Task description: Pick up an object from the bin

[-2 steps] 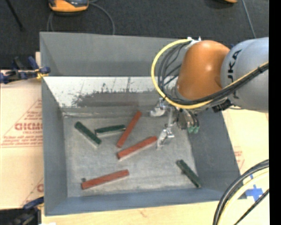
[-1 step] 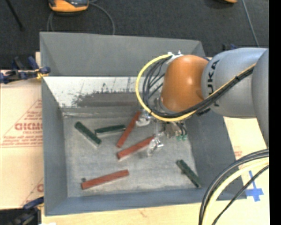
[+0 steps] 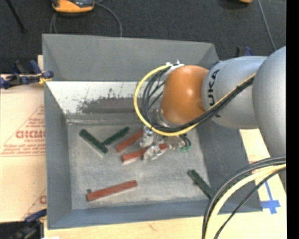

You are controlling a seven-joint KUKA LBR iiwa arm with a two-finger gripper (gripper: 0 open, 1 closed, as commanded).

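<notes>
Orange cover [image 3: 182, 96]: on the arm's wrist, sitting straight above the jaws and hiding their upper part
Cables [image 3: 138, 101]: yellow and black, looped round the left side of the cover, above the jaws
Arm [image 3: 249, 91]: grey, reaching in from the right of the jaws
Jaws: low in the grey bin [image 3: 55, 133], over the middle of its floor, metal tips showing just below the cover; released or clenched, I cannot tell
Short red bar [image 3: 133, 156]: just left of the jaws, flat on the floor; long axis close to level, its right end a little higher and pointing at the tips, touching them or all but
Second red bar [image 3: 129, 141]: just left of the jaws and slightly above the short one; long axis slanted, upper right end pointing toward the jaws
Left green bar [image 3: 93, 141]: dark, well left of the jaws, slanting down to the right
Right green bar [image 3: 115, 136]: dark, left of the jaws, slanting up to the right, its lower end near the left green bar so the two form a V
Long red bar [image 3: 112, 190]: well below and left of the jaws, near the bin's front wall; long axis nearly level, right end slightly raised
Lone green bar [image 3: 200, 182]: dark, below and right of the jaws, apart from them, slanting down to the right
</notes>
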